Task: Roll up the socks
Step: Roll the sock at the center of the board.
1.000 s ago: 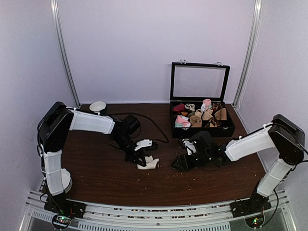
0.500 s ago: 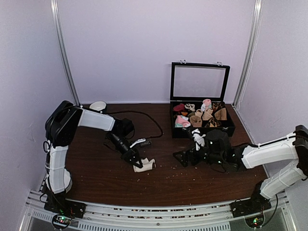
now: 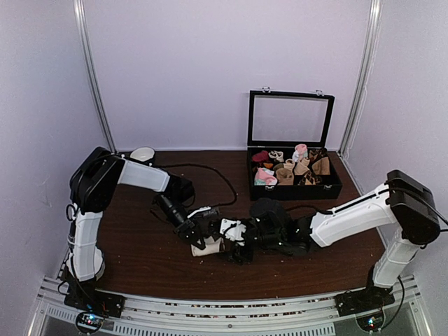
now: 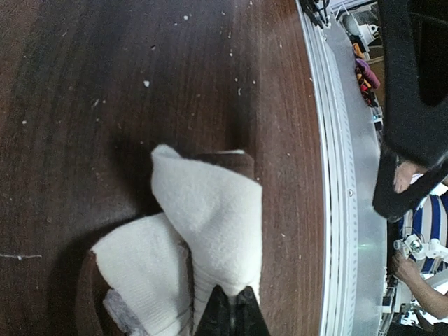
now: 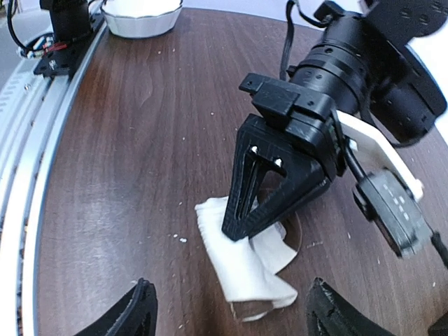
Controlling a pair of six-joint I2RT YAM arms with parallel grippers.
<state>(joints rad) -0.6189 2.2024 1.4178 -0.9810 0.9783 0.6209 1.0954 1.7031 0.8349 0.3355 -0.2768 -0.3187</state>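
Socks (image 4: 206, 217) | off-white, crumpled (two lobes) | left hand (image 4: 229, 311) pinching

The socks (image 4: 210, 217) are pale cream, almost white, against a dark brown table (image 4: 105, 70) with fine wood grain. The box (image 3: 290, 194) is black, pink and tan showing inside; the bowl (image 3: 143, 155) is white.

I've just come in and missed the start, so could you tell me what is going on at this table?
Two robot arms are working on a pair of beige socks lying on the dark wooden table. The left gripper has its jaws closed on the socks at one edge. The right gripper hovers close beside them, jaws wide open, holding nothing. The socks look loosely folded, not yet rolled.
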